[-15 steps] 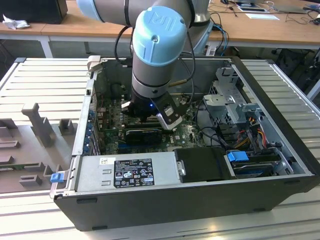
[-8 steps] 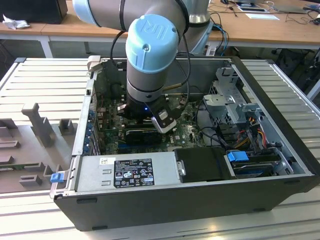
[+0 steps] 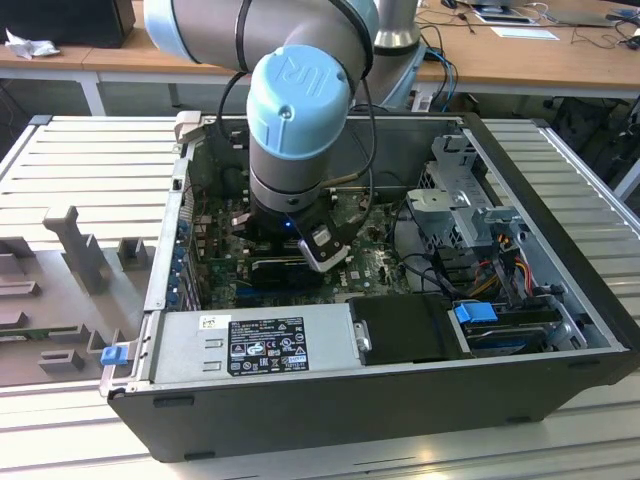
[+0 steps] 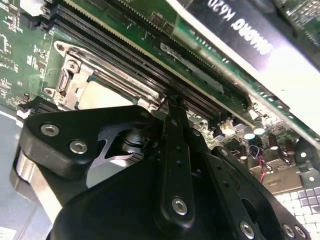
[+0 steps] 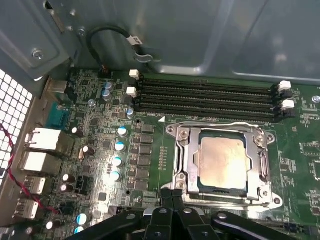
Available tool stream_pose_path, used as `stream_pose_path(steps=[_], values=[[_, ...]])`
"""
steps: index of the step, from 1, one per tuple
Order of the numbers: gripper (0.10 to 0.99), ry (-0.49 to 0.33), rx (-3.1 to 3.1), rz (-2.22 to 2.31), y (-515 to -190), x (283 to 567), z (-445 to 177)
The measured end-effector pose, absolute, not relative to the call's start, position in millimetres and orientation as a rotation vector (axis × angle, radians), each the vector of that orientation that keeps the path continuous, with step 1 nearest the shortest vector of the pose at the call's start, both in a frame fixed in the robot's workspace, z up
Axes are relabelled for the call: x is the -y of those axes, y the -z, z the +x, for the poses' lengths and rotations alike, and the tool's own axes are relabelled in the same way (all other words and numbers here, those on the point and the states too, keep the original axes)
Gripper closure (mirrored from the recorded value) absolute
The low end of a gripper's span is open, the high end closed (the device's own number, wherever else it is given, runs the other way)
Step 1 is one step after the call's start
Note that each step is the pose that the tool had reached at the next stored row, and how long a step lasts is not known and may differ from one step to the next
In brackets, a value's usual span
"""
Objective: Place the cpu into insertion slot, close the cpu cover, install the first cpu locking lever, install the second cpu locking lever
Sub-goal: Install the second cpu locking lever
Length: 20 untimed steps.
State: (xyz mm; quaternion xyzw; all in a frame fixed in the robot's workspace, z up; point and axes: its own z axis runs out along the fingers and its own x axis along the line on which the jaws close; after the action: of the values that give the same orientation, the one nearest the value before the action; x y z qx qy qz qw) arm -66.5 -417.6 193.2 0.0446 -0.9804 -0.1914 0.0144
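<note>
While the arm [image 3: 300,110] reaches down into the open computer case [image 3: 560,290], which lies on its side on a ribbed metal counter [image 3: 90,160], its gripper [image 5: 172,197] hangs low over the green motherboard [image 5: 150,150], just beside the near edge of the insertion slot [image 5: 181,172]. Its black fingers [image 5: 178,196] are pressed together with no gap between them and hold nothing. In the first wrist view the cpu [image 5: 223,161] already lies flat inside the socket, its pale beige top showing through the square opening of the cpu cover [image 5: 186,155], which lies down flat around it. A thin wire lever [image 5: 220,123] runs along the far edge of the socket, next to the row of black memory slots [image 5: 205,97]. In the second wrist view the fingertip [image 4: 173,102] sits right at the socket's silvery frame [image 4: 75,75], beside those long slots. At the near side of the case, in the exterior view, sits the grey power supply [image 3: 250,345].
</note>
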Motion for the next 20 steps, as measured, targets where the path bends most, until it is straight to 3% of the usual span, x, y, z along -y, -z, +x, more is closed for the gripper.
stream_pose_path(steps=[10,20], values=[[0.98,0.64,3.045,0.14,-189.1,415.5,-70.2],[0.98,0.639,3.045,0.14,-227.8,415.2,-70.3]])
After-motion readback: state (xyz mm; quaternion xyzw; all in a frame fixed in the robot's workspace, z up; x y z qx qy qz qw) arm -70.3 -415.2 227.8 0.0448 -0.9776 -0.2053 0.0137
